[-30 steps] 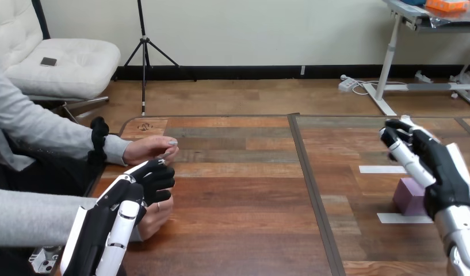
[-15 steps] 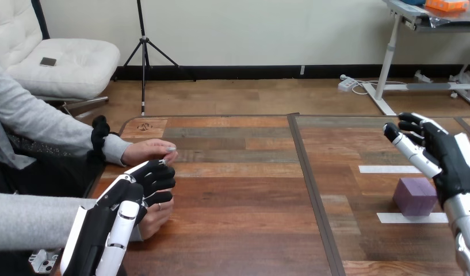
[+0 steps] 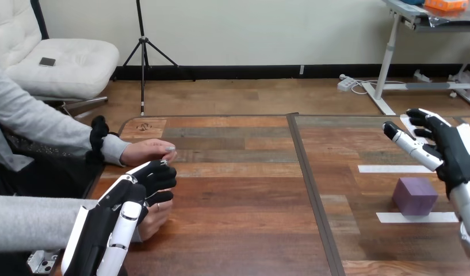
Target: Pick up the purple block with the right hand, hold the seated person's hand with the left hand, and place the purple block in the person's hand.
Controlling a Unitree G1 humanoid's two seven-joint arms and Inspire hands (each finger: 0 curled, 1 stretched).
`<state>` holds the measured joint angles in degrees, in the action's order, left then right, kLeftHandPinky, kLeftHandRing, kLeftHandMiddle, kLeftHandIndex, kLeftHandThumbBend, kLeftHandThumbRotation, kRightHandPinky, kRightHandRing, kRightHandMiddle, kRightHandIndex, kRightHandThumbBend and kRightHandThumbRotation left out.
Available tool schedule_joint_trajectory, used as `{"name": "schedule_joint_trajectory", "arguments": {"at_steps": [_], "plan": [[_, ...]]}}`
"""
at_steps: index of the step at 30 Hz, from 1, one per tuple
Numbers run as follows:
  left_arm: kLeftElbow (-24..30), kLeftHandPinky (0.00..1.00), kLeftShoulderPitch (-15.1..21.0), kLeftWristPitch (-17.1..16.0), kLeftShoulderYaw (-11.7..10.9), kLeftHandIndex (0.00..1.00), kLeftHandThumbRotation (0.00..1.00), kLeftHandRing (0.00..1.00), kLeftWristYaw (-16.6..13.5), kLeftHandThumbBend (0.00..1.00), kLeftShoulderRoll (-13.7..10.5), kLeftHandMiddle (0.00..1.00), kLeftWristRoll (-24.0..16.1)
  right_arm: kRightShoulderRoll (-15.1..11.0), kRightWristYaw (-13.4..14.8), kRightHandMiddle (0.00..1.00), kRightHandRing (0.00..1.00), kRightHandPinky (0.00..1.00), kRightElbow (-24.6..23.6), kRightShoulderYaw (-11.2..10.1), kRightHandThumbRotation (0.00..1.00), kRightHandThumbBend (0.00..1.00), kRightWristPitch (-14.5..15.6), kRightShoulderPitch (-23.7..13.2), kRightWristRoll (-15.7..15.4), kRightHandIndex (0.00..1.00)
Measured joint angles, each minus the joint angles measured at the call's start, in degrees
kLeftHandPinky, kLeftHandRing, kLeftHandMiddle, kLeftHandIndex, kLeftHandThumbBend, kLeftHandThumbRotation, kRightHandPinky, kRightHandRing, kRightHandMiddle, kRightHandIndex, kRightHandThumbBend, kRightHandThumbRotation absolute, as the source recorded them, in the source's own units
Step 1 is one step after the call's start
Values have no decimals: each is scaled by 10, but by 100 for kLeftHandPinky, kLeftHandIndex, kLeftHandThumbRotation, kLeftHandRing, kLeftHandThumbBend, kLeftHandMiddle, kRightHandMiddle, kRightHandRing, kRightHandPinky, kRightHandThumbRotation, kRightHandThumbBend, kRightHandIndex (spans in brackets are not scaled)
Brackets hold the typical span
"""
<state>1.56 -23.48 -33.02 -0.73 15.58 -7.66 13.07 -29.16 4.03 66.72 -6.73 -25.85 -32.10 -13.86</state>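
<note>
left hand [image 3: 141, 190], half hiding person's near hand [image 3: 156, 220]

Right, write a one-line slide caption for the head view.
Right hand open near the purple block; left hand over the person's nearer hand.

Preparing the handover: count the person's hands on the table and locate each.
2. The farther person's hand rests on the table near its left edge. The nearer person's hand lies under the left hand, partly covered by it. No more seem hidden.

Wooden counter [image 3: 238, 230]; dark seam [image 3: 310, 190] across its middle; right of seam: far white tape strip [image 3: 393, 169], near white tape strip [image 3: 416, 217].
</note>
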Motion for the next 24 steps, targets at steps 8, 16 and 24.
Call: {"name": "schedule_joint_trajectory", "arguments": {"at_steps": [8, 16, 24], "plan": [[0, 76, 0, 0, -1, 74, 85, 77, 1, 45, 0, 76, 1, -10, 31, 93, 92, 82, 30, 28, 58, 96, 43, -35, -35, 90], [0, 76, 3, 0, -2, 75, 85, 77, 8, 43, 0, 75, 1, -13, 31, 96, 93, 79, 51, 47, 49, 100, 96, -61, -43, 93], [0, 76, 8, 0, -3, 74, 85, 77, 10, 45, 1, 75, 2, -12, 28, 97, 94, 77, 61, 68, 41, 100, 127, -67, -55, 94]]}}
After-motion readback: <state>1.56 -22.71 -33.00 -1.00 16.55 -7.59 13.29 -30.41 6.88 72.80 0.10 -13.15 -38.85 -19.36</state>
